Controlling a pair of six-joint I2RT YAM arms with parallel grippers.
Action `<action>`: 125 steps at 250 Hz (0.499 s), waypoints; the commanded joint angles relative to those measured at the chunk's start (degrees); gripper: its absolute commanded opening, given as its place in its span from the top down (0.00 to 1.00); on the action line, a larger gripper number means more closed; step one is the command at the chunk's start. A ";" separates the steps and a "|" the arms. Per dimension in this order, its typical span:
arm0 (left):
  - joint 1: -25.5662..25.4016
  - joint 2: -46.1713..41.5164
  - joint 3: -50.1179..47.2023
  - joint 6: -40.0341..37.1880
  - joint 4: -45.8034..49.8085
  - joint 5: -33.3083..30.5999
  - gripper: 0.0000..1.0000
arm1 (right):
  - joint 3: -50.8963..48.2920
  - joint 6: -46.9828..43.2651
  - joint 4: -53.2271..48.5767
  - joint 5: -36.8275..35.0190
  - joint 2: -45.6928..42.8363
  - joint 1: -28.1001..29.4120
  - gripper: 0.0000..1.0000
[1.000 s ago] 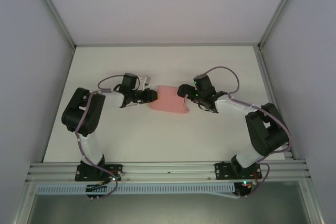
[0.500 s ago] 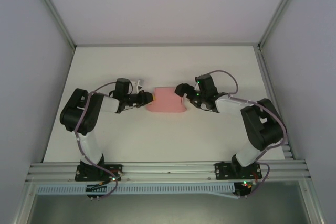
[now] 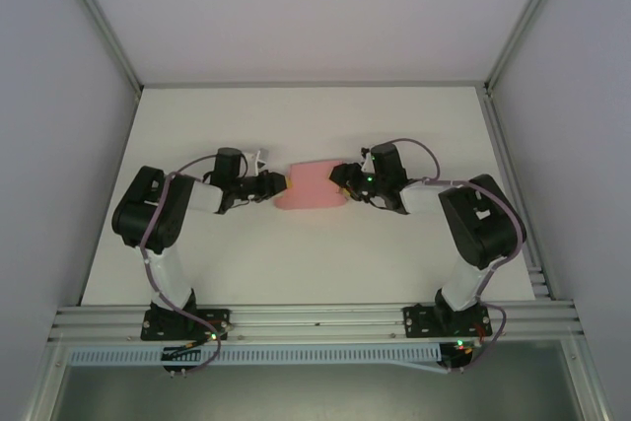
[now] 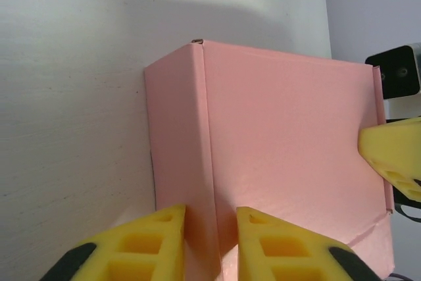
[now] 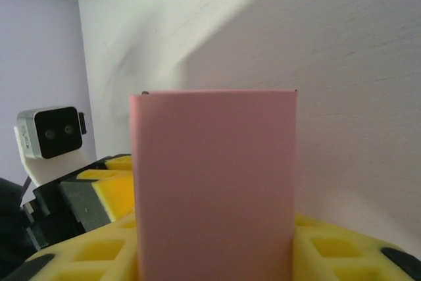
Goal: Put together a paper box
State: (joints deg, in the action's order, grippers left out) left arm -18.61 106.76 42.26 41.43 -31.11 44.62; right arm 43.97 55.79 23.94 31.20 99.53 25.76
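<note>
while paper box (image 3: 314, 187) lies long axis left-right, left jaws touch one end, right jaws clamp the other.

pink paper box (image 5: 214, 182) stands between the right tool's (image 5: 214, 258) yellow fingers (image 5: 342, 255), seemingly pinched.

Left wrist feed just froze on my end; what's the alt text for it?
A pink card box sits on the white table, a creased side panel on its left. At the bottom, the left gripper rests its yellow fingers against the box on either side of that crease; one yellow finger of the right gripper meets the box's right edge.
</note>
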 commanded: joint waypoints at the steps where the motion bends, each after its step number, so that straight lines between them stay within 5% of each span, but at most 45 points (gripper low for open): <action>1: 0.15 -2.68 -0.31 -0.06 -2.97 1.47 0.67 | -0.83 0.88 3.32 2.25 -1.98 -0.51 0.63; 18: 0.15 -5.34 0.12 -0.86 -3.43 1.43 0.55 | -0.91 1.47 3.57 2.46 -2.74 -0.49 0.66; 44: 0.21 -10.42 2.46 -5.77 2.07 -0.85 0.18 | -0.40 1.30 1.72 2.64 -4.37 -0.95 0.66; 50: 0.13 -11.82 3.05 -7.45 4.13 -2.22 0.01 | -0.31 1.24 1.25 2.72 -4.73 -1.08 0.66; 99: -2.65 -25.64 5.66 -28.29 17.29 -14.25 0.00 | 2.17 3.28 -8.93 3.30 -7.78 -2.94 0.66; 125: -8.50 -33.43 4.54 -41.59 20.63 -21.62 0.00 | 2.66 7.25 -9.35 6.70 -8.48 -4.05 0.68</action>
State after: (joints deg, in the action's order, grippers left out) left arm -21.34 80.90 46.68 19.75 -18.17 33.19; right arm 44.77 58.17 18.52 33.71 92.82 22.96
